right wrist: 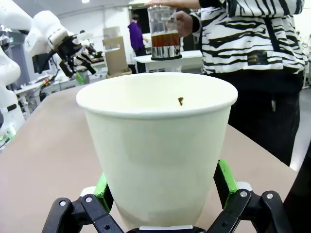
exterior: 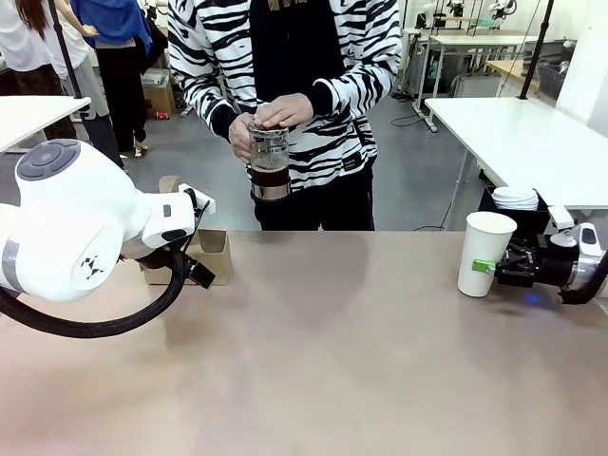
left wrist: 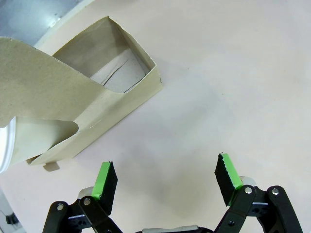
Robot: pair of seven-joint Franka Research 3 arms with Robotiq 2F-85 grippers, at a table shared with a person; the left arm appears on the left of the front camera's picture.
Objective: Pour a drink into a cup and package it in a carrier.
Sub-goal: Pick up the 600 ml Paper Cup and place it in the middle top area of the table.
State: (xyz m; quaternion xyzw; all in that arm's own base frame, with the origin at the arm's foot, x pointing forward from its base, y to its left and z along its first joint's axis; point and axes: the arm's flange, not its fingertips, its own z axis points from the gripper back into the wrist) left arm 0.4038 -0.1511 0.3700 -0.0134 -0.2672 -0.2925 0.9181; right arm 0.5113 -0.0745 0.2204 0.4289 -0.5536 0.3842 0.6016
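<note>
Our right claw (right wrist: 164,186) straddles the cup (right wrist: 155,145) near its base, grip uncertain; we judge it light, crushable, wanting a gentle squeeze, while our left claw (left wrist: 167,179) gapes empty.

We are counting two cups, one white and without a lid, the other with a white lid in the carrier, one brown carrier (exterior: 211,255) and one glass jug (exterior: 270,161) with one dark drink (exterior: 270,177) in it. We are seeing two grippers, the left gripper (left wrist: 166,162) and the right gripper (exterior: 484,267), each showing two green pads (left wrist: 103,178), four in all. We are counting one person (exterior: 285,57) at the table's far side, with two hands up: one hand (exterior: 285,111) and the other hand (exterior: 239,135). One stack of white lids (exterior: 516,198) is sitting behind the cup without a lid; we are unable to count its pieces. We are counting one brown table (exterior: 313,361).
</note>
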